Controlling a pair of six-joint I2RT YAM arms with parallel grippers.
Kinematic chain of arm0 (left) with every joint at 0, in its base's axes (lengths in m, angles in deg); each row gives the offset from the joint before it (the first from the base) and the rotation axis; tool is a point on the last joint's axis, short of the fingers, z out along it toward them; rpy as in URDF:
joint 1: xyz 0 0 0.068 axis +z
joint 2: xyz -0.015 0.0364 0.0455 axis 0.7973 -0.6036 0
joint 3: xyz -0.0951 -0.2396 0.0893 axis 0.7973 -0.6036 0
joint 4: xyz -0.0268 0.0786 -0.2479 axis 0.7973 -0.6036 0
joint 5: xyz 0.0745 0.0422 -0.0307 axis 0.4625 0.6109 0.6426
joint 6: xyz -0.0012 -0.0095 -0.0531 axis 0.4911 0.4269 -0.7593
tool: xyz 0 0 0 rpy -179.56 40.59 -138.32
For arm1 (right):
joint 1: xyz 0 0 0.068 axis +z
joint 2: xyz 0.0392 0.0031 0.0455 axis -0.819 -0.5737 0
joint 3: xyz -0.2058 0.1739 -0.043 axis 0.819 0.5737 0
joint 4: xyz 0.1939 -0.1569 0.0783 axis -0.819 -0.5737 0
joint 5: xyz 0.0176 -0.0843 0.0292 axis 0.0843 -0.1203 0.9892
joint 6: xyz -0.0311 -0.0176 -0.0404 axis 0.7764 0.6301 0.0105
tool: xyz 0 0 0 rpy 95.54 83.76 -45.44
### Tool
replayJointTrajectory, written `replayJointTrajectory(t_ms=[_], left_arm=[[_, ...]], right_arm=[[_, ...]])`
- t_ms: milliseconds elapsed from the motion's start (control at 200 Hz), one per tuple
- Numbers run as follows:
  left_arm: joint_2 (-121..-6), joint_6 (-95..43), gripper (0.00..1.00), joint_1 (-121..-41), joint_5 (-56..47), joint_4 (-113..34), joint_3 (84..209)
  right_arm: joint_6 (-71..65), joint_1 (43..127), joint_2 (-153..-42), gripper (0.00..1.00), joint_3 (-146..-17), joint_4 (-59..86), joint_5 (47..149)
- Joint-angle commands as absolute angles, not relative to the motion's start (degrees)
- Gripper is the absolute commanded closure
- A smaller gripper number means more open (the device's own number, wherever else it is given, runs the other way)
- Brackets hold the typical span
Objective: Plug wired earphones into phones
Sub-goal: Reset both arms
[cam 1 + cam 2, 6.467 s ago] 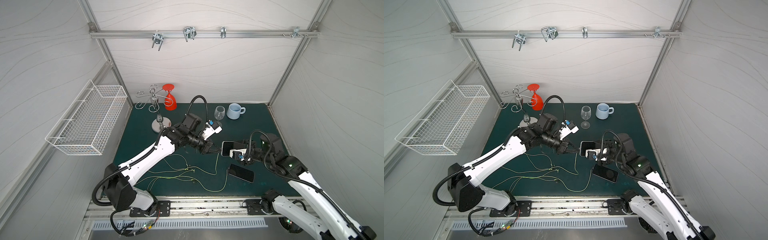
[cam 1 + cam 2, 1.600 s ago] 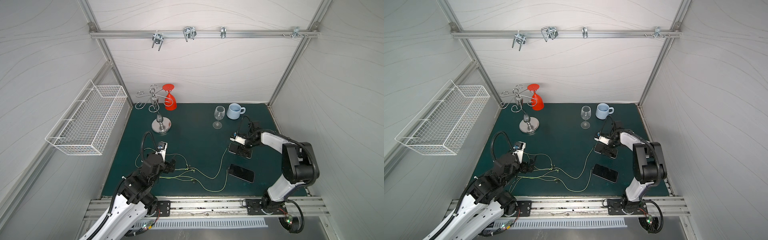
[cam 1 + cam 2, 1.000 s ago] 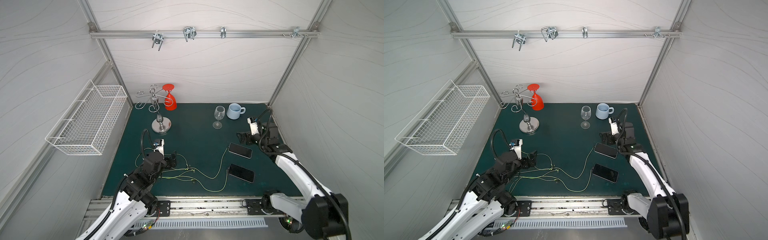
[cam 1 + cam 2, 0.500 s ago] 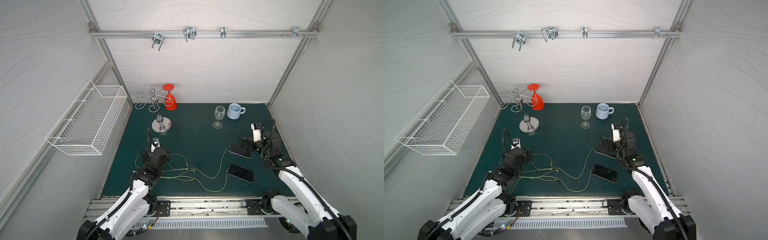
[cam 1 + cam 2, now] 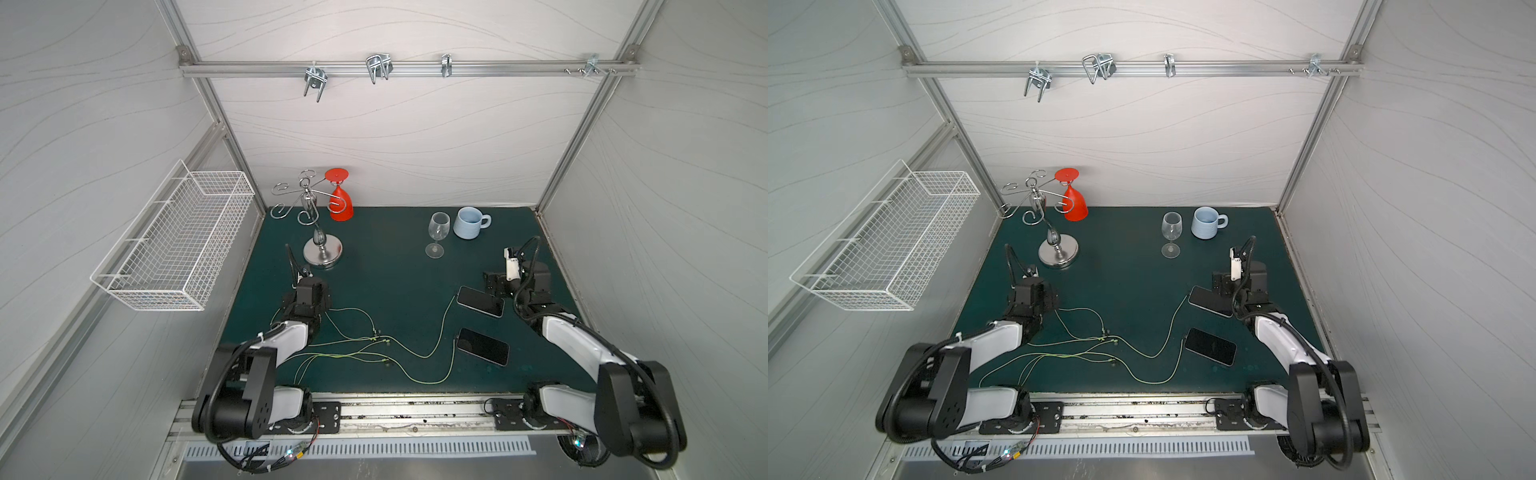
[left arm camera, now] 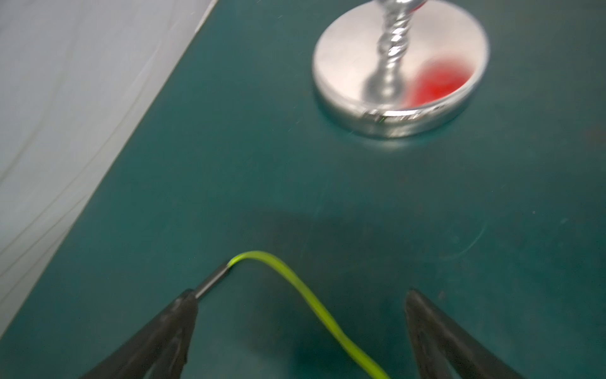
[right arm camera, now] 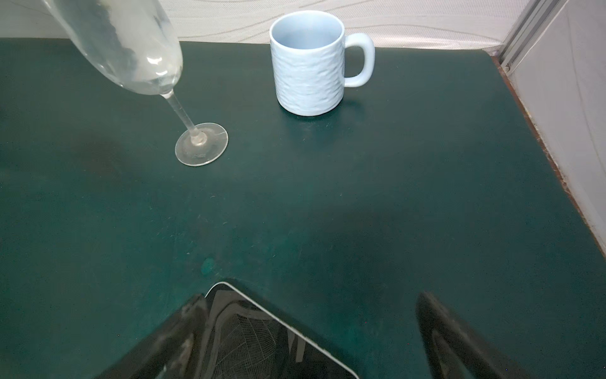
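Now, on the left, the left gripper (image 6: 300, 292) sits low over the green counter (image 5: 386, 270), jaws spread wide. A yellow-green cord of the earphones (image 6: 262, 253) arcs between them, its dark tip right at one finger, with the metal stand (image 5: 323, 257) just ahead. The cords sprawl loose mid-counter, one meeting the end of the far phone (image 5: 480, 301), one the near phone (image 5: 484, 347), both lying flat. The right gripper (image 7: 311, 295) is wide too, with the far phone's corner between its jaws

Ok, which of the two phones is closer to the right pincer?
The phone nearer the blue mug: its corner shows between the jaws of the open right pincer. The other phone, farther from the mug, lies well clear of it.
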State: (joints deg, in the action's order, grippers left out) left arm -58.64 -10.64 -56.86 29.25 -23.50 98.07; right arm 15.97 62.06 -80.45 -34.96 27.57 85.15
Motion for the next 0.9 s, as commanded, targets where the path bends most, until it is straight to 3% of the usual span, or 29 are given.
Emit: replayJointTrajectory(t_ms=[0, 270, 365, 690, 765, 830, 840, 850, 865, 895], left_arm=[[-63.45, -7.94, 0.01, -56.03, 21.86, -10.44, 102.97], [-67.48, -9.31, 0.02, -54.58, 21.72, -1.42, 100.77], [-69.81, -10.71, 0.03, -52.42, 19.64, 10.20, 95.69], [-69.95, -12.29, 0.02, -51.82, 21.06, 7.42, 97.02], [-69.90, -12.22, 0.18, -51.82, 21.17, 7.26, 97.12], [-69.79, -12.31, 0.21, -51.81, 21.21, 7.29, 97.01], [-69.79, -12.26, 0.21, -51.81, 21.22, 7.31, 97.02], [-69.79, -12.18, 0.10, -51.82, 21.22, 7.36, 97.00], [-69.78, -12.30, 0.02, -51.82, 21.20, 7.33, 96.94], [-69.79, -12.24, 0.01, -51.82, 21.22, 7.39, 96.96]], right_arm=[[18.22, 61.48, -85.36, 0.01, -33.52, 39.26, 86.47], [15.59, 58.43, -96.27, 0.01, -33.78, 50.62, 91.14], [15.60, 58.35, -98.88, 0.01, -33.95, 52.56, 91.71], [15.60, 57.85, -99.83, 0.01, -31.69, 56.68, 92.91], [15.69, 57.98, -100.62, 0.01, -31.72, 57.71, 92.76], [15.51, 57.98, -100.80, 0.01, -32.09, 57.02, 92.60], [15.51, 57.98, -100.68, 0.01, -32.11, 57.00, 92.59], [15.47, 57.98, -100.76, 0.01, -32.12, 56.93, 92.52], [15.49, 57.97, -100.85, 0.01, -32.09, 56.90, 92.47], [15.35, 58.00, -100.87, 0.01, -32.28, 56.75, 92.29]])
